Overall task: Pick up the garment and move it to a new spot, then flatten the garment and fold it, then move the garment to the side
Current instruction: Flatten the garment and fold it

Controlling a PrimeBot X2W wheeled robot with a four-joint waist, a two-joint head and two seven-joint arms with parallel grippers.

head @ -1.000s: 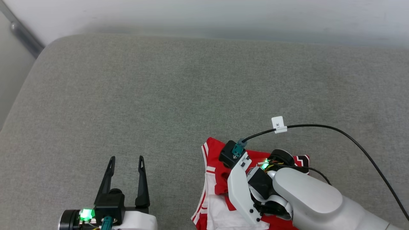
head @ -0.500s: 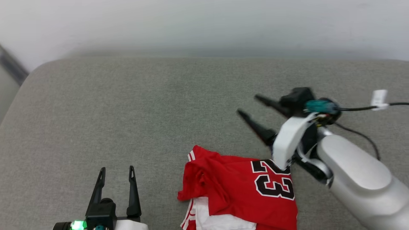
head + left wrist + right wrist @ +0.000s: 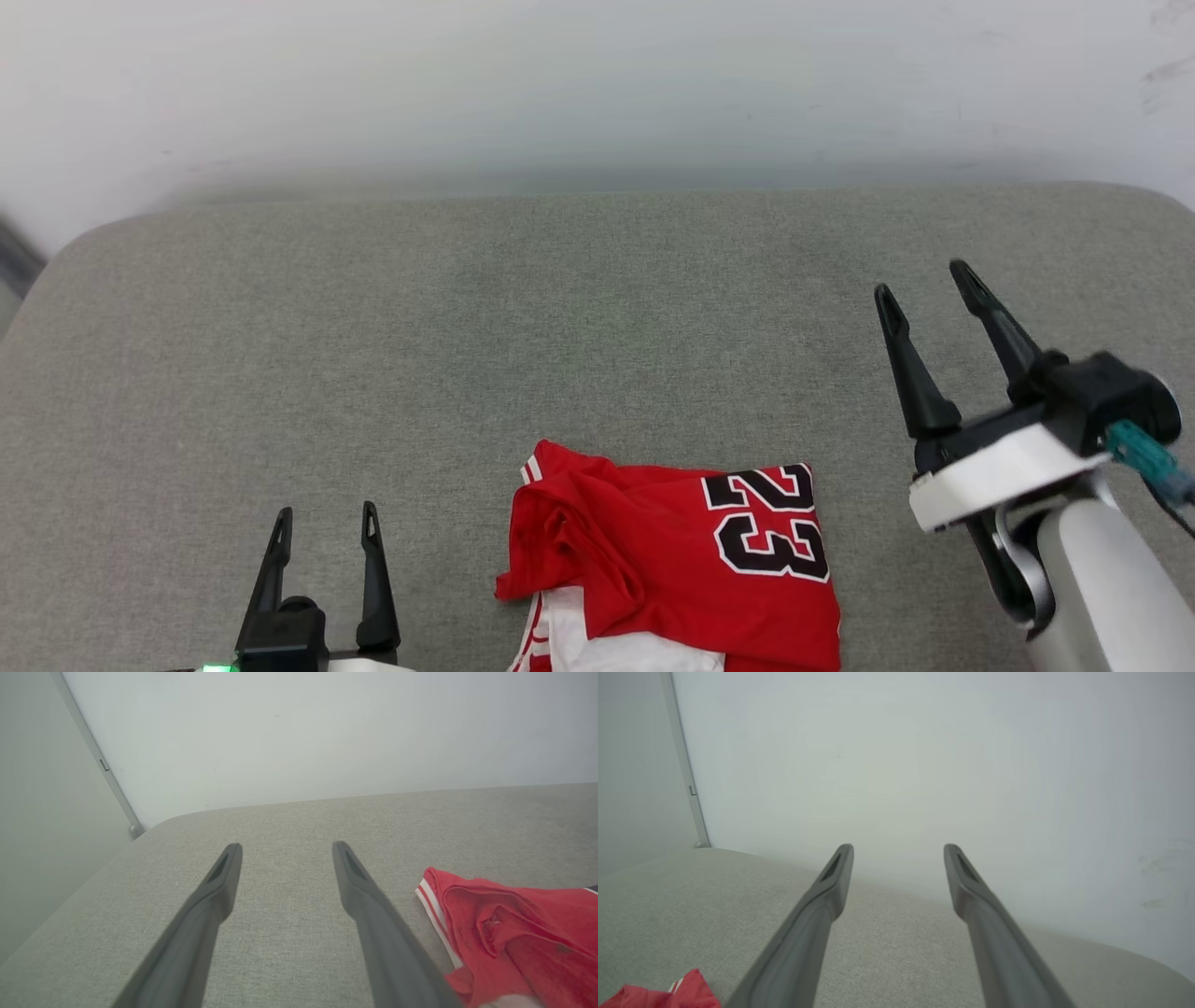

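The garment [image 3: 672,569] is a red jersey with a black, white-edged "23", lying folded on the grey cushion [image 3: 467,327] near the front edge, white sleeve fabric showing below it. My right gripper [image 3: 920,280] is open, raised to the right of the garment and apart from it, with nothing between its fingers. My left gripper [image 3: 322,511] is open at the lower left, well left of the garment. In the left wrist view the garment [image 3: 514,924] lies to the right of the left gripper [image 3: 282,845]. A red corner of the garment [image 3: 658,994] shows at lower left beside the right gripper [image 3: 899,847].
A pale wall [image 3: 597,84] rises right behind the cushion's back edge. A grey vertical strip [image 3: 100,763] runs down the wall at the far left, meeting the cushion's rounded corner. Bare grey fabric stretches left and behind the garment.
My right gripper has opened off the garment, lifted and swung away to the right. The garment stays folded with the "23" showing. The head camera has tilted, shifting the whole picture.
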